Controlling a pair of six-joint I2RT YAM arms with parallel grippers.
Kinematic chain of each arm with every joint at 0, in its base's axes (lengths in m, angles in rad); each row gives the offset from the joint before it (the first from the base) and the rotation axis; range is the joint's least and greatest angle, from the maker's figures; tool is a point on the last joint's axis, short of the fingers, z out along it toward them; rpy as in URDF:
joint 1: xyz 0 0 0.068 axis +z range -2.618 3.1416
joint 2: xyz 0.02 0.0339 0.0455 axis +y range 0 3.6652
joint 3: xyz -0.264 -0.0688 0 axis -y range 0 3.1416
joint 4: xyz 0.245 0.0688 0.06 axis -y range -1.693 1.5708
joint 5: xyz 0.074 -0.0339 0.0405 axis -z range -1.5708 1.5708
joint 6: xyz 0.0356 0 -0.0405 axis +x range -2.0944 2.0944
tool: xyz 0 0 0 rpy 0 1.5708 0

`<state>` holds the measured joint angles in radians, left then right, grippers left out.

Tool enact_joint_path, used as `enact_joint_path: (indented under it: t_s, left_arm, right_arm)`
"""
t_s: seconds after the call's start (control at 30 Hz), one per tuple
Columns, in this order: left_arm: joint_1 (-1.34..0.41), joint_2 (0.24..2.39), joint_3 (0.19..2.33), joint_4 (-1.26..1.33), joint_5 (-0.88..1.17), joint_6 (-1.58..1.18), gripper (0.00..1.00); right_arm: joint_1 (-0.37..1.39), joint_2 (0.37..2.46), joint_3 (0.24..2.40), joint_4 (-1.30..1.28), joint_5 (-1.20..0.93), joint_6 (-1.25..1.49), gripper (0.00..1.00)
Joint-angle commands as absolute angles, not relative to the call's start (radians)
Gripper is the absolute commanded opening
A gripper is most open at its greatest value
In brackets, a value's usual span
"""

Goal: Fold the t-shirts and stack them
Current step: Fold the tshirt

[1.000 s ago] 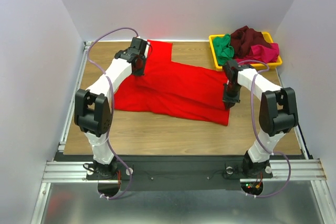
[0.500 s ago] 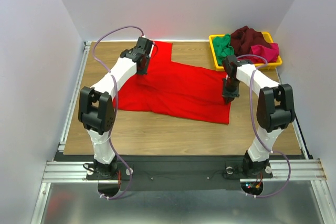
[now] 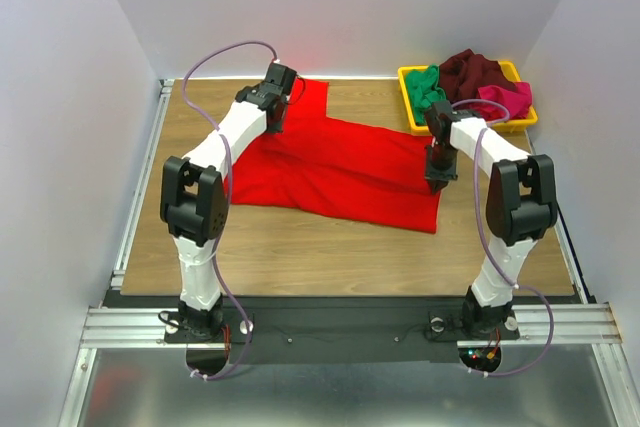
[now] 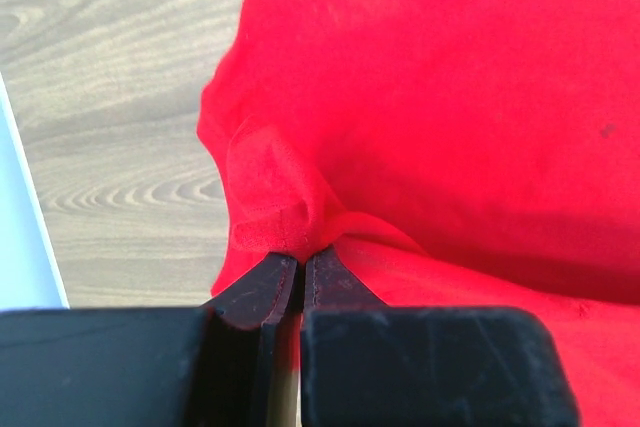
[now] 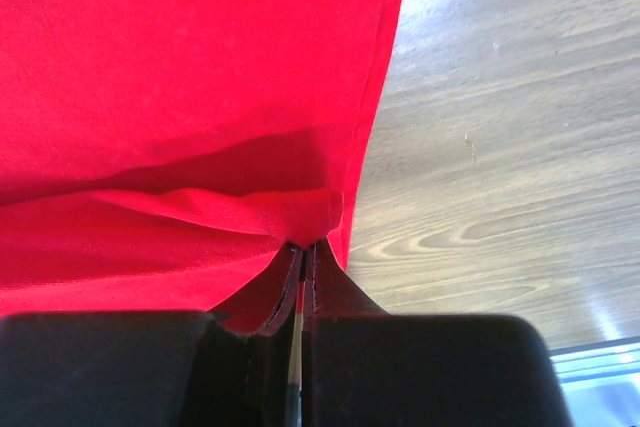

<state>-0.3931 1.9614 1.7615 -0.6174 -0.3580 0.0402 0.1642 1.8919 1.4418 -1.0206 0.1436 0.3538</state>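
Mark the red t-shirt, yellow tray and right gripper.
red t-shirt (image 3: 340, 172): top external view, middle of the spread cloth.
yellow tray (image 3: 404, 84): top external view, left rim.
right gripper (image 5: 302, 249): right wrist view, between fingertips shut on shirt edge.

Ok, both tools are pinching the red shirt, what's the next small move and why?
Probably lift both together slightly. The left tool and right tool are each shut on an edge of the red t-shirt, which lies spread on the table; raising the pinched edges should let them fold over without dragging.
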Motion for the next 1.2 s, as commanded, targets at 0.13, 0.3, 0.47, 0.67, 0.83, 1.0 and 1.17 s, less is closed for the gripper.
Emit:
enact_joint_path:
  t_s: [0.13,0.3,0.47,0.67,0.83,1.0,1.17]
  left_arm:
    - [-0.394,1.968,1.907,-0.617,-0.419,0.003,0.99]
    - [-0.393,1.898,1.84,-0.604,-0.414,-0.077,0.98]
    - [-0.39,1.78,1.625,-0.516,-0.284,-0.208,0.99]
    - [-0.371,1.758,1.373,-0.399,-0.091,-0.331,0.98]
    - [-0.342,1.75,1.281,-0.336,-0.032,-0.396,0.98]
    - [-0.305,1.718,1.16,-0.261,0.003,-0.422,0.98]
    - [-0.296,1.697,1.065,-0.196,0.044,-0.429,0.98]
  right_arm:
    - [0.152,1.899,1.519,-1.022,0.161,0.351,0.54]
    - [0.153,1.817,1.557,-1.025,0.147,0.36,0.74]
    - [0.152,1.74,1.504,-1.025,0.089,0.357,0.75]
    - [0.153,1.697,1.375,-0.971,-0.021,0.356,0.75]
    - [0.153,1.697,1.313,-0.943,-0.008,0.365,0.75]
    - [0.153,1.724,1.238,-0.917,-0.006,0.391,0.75]
    - [0.153,1.733,1.173,-0.885,0.009,0.413,0.74]
